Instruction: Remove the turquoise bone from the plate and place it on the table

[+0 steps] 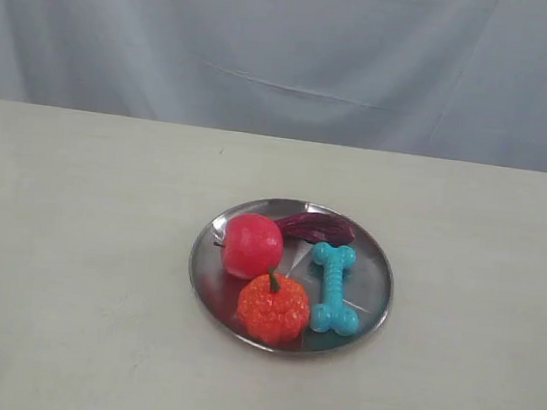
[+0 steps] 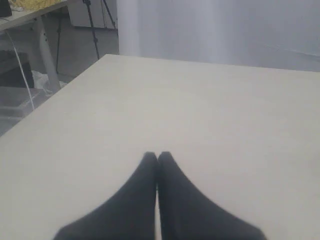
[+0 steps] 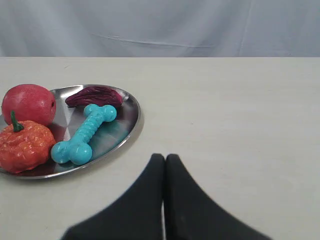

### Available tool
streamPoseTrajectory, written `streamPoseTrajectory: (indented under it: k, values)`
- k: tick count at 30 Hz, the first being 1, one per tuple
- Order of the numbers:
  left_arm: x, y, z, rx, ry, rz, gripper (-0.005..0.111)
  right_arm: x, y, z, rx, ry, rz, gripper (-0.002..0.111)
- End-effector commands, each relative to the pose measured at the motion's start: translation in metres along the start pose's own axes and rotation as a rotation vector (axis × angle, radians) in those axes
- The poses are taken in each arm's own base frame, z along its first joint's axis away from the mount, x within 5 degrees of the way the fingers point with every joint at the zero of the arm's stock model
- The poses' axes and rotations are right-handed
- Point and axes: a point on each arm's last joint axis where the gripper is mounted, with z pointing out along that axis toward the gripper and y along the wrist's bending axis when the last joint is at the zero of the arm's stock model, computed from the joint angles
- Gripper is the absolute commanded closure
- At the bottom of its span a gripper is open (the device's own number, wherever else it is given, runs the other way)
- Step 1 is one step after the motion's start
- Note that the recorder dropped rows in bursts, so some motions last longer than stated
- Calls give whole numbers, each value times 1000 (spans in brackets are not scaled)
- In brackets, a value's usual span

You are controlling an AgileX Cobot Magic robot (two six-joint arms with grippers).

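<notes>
The turquoise bone (image 1: 334, 289) lies on the plate (image 1: 375, 273), which sits on the plain cream table (image 1: 73, 273) before a grey curtain (image 1: 269, 50). The left gripper (image 2: 157, 157) and right gripper (image 3: 165, 159) hover with fingers pressed together

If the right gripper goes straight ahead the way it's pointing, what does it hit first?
Probably nothing: only bare cream table lies ahead; the round silver metal plate sits off to one side.

Bare desk (image 1: 71, 292) rings the plate (image 1: 373, 261). The pumpkin (image 1: 273, 309) and purple toy (image 1: 315, 226) crowd the bone (image 1: 333, 288); its rim-side flank is open.
</notes>
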Motion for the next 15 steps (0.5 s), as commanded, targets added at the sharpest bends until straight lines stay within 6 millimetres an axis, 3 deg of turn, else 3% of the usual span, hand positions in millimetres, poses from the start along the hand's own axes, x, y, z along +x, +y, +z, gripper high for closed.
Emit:
streamPoseTrajectory:
  k: [1, 15]
  values:
    - [0, 0, 0, -2, -4, -5, 107, 1, 0, 0, 6, -4, -3, 109]
    - [0, 0, 0, -2, -4, -5, 107, -2, 0, 0, 5, -29, -6, 109]
